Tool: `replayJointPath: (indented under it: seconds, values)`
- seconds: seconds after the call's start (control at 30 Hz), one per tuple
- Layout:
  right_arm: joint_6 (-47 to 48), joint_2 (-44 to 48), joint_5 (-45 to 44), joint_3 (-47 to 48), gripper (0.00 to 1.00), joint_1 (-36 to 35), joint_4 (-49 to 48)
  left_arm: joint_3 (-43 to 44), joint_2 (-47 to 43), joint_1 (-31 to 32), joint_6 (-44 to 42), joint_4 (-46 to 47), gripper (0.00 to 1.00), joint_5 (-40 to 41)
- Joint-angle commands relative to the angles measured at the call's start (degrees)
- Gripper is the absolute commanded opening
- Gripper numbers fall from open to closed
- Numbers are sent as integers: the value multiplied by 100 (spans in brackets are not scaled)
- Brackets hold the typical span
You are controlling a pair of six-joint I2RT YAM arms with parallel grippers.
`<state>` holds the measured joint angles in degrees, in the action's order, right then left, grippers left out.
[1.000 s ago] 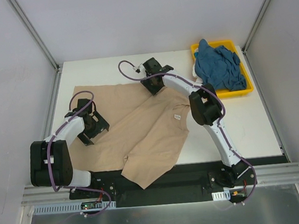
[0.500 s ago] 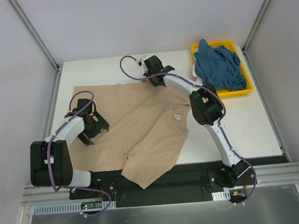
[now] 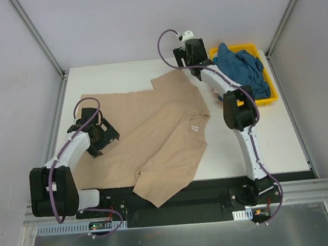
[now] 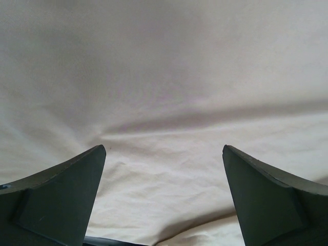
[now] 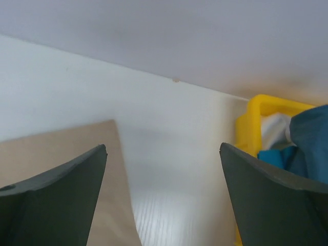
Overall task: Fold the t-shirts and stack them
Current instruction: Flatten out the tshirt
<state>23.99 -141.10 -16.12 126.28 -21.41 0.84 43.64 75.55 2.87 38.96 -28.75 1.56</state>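
The tan-beige t-shirt lies spread on the white table, its small white neck label facing up. My left gripper stands open low over the shirt's left part, and the left wrist view shows only tan cloth between its fingers. Near the table's back, my right gripper is open and empty, raised between the shirt's far sleeve corner and the tray. The teal-blue t-shirt lies crumpled in the yellow tray.
The yellow tray with the teal cloth sits just right of my right gripper, at the back right corner. Grey walls and metal posts enclose the table. The shirt's near sleeve hangs over the near edge by the arm bases.
My right gripper pulled the shirt's far sleeve toward the back right, spreading it out, then opened and rose away toward the tray. The left gripper has barely shifted.
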Motion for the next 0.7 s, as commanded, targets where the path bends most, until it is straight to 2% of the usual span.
replayJointPath:
  seconds: [0.0, 0.13, 0.23, 0.27, 0.4, 0.53, 0.67]
  values:
    - [694, 1661, 338, -875, 96, -566, -113, 136, -426, -68, -134, -87, 99, -147]
    - [56, 2699, 345, -1902, 96, -803, 890, 171, -620, -68, -108, -43, 99, -288]
    - [-1060, 3535, 1083, -3045, 96, -900, 1462, 206, -691, -68, -99, 10, 99, -332]
    - [-1794, 3719, 1206, -3666, 96, -944, 1628, 224, -682, -68, -82, 19, 99, -393]
    - [-2897, 4606, 1559, -5240, 96, -1233, 1481, 155, -568, -68, -134, 141, 99, -771]
    - [-3277, 4820, 1559, -6079, 96, -1856, 1577, -48, -576, -68, -152, 326, 99, -737]
    - [-3444, 4592, 1288, -6423, 96, -1990, 1620, -127, -296, -68, -187, 476, 99, -815]
